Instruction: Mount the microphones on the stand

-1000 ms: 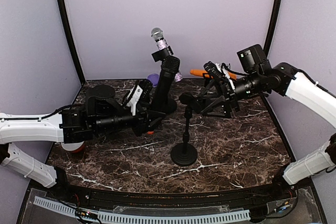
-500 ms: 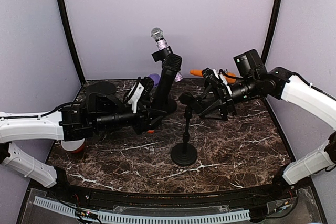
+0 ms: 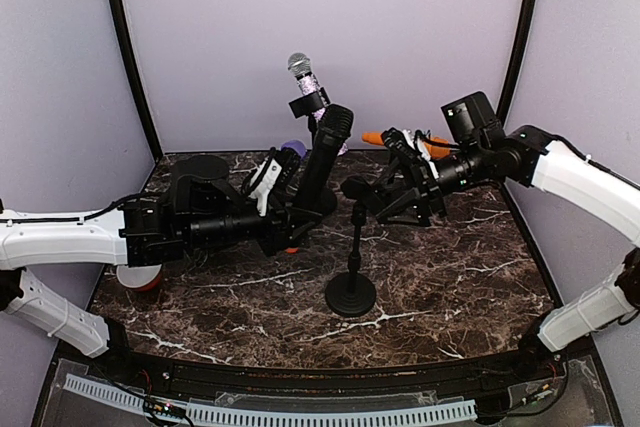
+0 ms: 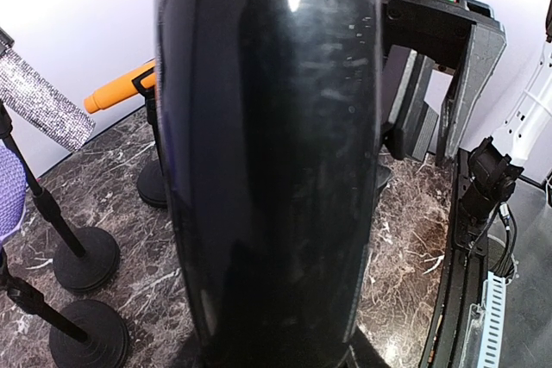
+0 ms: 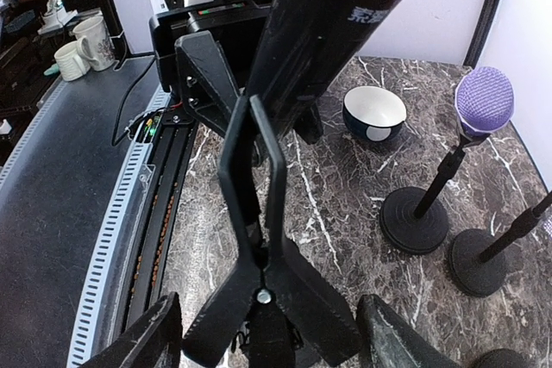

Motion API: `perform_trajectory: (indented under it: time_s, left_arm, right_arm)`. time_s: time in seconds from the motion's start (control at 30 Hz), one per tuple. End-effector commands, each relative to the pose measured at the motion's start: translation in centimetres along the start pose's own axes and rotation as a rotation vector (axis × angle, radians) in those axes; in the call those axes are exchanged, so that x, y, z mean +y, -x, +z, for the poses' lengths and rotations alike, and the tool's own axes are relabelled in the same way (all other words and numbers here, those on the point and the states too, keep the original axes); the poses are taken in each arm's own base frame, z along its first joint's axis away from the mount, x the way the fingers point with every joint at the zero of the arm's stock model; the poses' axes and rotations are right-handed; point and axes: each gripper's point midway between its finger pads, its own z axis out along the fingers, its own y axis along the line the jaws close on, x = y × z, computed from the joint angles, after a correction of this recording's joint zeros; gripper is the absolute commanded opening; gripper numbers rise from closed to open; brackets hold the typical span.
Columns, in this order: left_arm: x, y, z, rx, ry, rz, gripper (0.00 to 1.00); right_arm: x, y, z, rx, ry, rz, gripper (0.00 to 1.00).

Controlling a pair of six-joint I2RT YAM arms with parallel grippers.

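A dark marble-patterned table (image 3: 450,277) carries four small round-based stands inside a lilac-walled booth, with two white-and-black arms reaching in from either side. The left gripper (image 3: 293,209) is clamped on the lower body of the black microphone (image 3: 322,157) and holds it off the table, tilted, with its head up and leaning to the right. The barrel fills the left wrist view, so the fingers themselves cannot be made out there. An orange tip shows just below the gripper in the overhead view.

The front stand (image 3: 354,247) rises from its base near the middle of the table. At its top is a spring clip (image 5: 259,178). The right gripper (image 5: 263,338) straddles this clip from behind, and its fingers (image 5: 142,338) stand fairly wide, one against each handle. The clip's tips meet. The black microphone passes just past those tips and is not seated between them.

Three microphones sit on the stands behind. The glittery lilac microphone (image 3: 305,77) stands highest at the back, the orange microphone (image 3: 380,138) lies near the right gripper, and the purple microphone (image 3: 292,151) is mostly hidden behind the left gripper. A bowl (image 3: 140,279) sits on the table under the left arm.
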Motion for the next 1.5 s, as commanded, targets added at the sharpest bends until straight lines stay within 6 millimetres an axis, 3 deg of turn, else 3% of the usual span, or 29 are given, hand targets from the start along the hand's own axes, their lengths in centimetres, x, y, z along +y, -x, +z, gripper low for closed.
perform_trajectory:
  time_s: [0.0, 0.5, 0.73, 0.93, 1.2, 1.47]
  left_arm:
    - [-0.2, 3.1, -0.9, -0.084, -0.01, 0.012, 0.0]
    - [-0.4, 2.9, -0.7, -0.082, -0.018, 0.009, 0.0]
    - [-0.3, 2.7, -0.7, -0.076, -0.014, 0.011, 0.0]
    - [-0.5, 3.1, -0.7, -0.086, -0.027, 0.017, 0.0]
    - [-2.2, 4.4, -1.2, -0.108, -0.12, 0.065, 0.0]
    - [-3.3, 4.4, -0.8, -0.057, -0.177, 0.107, 0.0]
  right_arm:
    - [0.3, 2.1, -0.5, -0.036, 0.006, -0.075, 0.68]
    - [0.7, 1.3, 0.3, 0.006, 0.001, -0.102, 0.53]
    - [0.7, 1.4, 0.4, 0.012, -0.001, -0.112, 0.33]
    - [1.1, 1.8, 0.3, -0.001, 0.017, -0.106, 0.26]
    - [1.1, 1.5, 0.5, -0.004, 0.024, -0.092, 0.01]
    - [1.1, 1.8, 0.5, -0.018, 0.034, -0.081, 0.0]
